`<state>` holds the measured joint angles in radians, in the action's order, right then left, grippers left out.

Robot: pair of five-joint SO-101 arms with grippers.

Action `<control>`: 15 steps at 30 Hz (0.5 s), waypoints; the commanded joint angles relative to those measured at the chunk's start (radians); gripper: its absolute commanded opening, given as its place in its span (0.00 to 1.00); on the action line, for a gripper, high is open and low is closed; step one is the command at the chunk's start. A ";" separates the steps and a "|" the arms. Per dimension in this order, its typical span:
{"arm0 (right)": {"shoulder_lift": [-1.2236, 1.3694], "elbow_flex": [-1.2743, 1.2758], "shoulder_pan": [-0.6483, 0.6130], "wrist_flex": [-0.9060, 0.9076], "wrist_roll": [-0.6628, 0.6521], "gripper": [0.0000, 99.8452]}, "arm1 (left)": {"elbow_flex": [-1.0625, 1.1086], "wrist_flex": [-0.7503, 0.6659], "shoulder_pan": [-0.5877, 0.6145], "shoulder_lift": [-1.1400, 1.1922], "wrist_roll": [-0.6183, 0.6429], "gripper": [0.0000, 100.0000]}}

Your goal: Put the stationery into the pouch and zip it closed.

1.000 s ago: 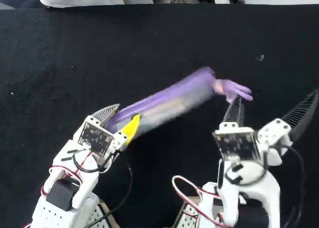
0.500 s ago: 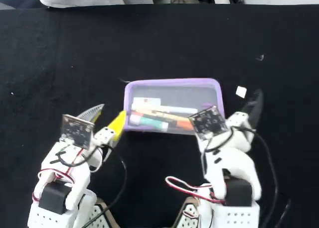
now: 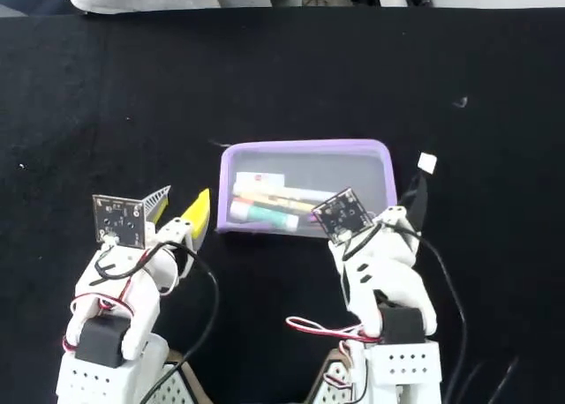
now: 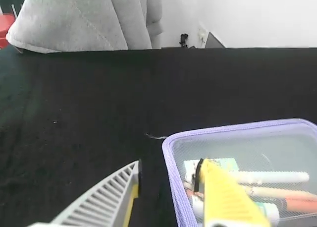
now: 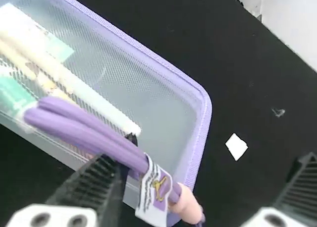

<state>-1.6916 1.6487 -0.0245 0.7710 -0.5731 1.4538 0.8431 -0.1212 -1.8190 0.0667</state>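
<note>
2 arms folded low, side by side. Left gripper (image 3: 179,212) jaws apart; right gripper (image 5: 208,161) jaws wide apart.

Pouch (image 3: 335,168): purple trim, clear mesh panel. Table (image 3: 132,86): black. Strap (image 5: 84,132): purple, pink tip.

L arm (image 3: 124,285): white printed shells; black servo block noted nr base.
R arm (image 3: 388,276): same white shells, black servo block likewise.
Wrist boards (image 3: 117,220): small black squares, pale dots seen at corners.
L fingers (image 4: 222,199): one yellow, one grey w/ ribbed lattice.
R fingers (image 5: 96,180): black, ribbed.
Cables (image 3: 322,329): red/white twisted loops; thin black leads also noted.
Bases (image 3: 402,369): white, dotted w/ small holes.
</note>
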 commanded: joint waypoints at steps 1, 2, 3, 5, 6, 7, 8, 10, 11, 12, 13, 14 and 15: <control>-0.008 -0.010 -0.009 0.032 -0.008 0.47 | -0.007 -0.021 0.005 -0.005 0.009 0.20; -0.010 -0.010 -0.011 0.064 -0.008 0.49 | -0.007 -0.021 0.005 -0.005 0.009 0.20; -0.010 -0.007 -0.011 0.095 -0.008 0.50 | -0.007 -0.021 0.005 -0.005 0.009 0.20; -0.010 -0.012 -0.006 0.147 -0.009 0.50 | -0.007 -0.021 0.005 -0.005 0.008 0.20; -0.012 -0.022 0.000 0.161 -0.009 0.49 | -0.007 -0.021 0.005 -0.005 0.009 0.20; -0.012 -0.041 0.017 0.169 -0.009 0.47 | -0.007 -0.021 0.005 -0.005 0.009 0.20; -0.012 -0.065 0.041 0.175 -0.009 0.43 | -0.005 -0.021 0.005 -0.005 0.009 0.20; -0.012 -0.130 0.078 0.180 -0.009 0.36 | -0.005 -0.021 0.005 -0.005 0.009 0.20; -0.012 -0.163 0.092 0.180 -0.009 0.32 | -0.005 -0.021 0.005 -0.005 0.009 0.20; -0.012 -0.197 0.101 0.183 -0.008 0.28 | -0.005 -0.020 0.005 -0.005 0.009 0.20; -0.012 -0.229 0.106 0.196 -0.008 0.25 | -0.005 -0.020 0.005 -0.005 0.009 0.20; -0.012 -0.266 0.110 0.218 -0.008 0.22 | -0.005 -0.018 0.005 -0.005 0.009 0.20; -0.012 -0.305 0.112 0.249 -0.008 0.20 | -0.005 -0.018 0.005 -0.005 0.011 0.20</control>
<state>-1.6916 1.4799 0.0644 0.9705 -0.5746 1.4538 0.8431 -0.1212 -1.8190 0.0667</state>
